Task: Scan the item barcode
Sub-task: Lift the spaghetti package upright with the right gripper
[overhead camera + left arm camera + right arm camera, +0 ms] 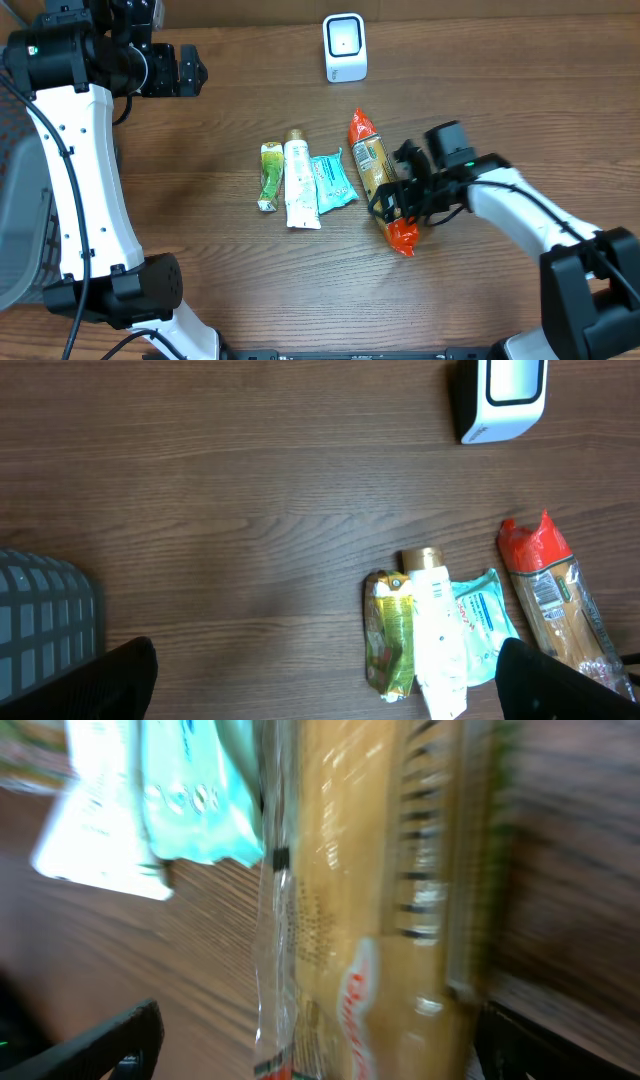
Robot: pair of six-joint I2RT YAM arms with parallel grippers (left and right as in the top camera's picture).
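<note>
long film packet [369,158] is lying on the table [200,200] beside the tubes [300,185]; probably light, slippery and brittle inside. right gripper [396,200] is straddling its middle, jaws spread. left gripper [192,70] is hanging spread, empty. a gentle mid-body grip seems best.

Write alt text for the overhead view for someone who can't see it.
The open right gripper straddles a long orange packet lying on a wooden table. Left of it lie a teal pouch, a white tube and a green sachet; a white scanner stands at the far edge. The left gripper, open, hangs far left.
</note>
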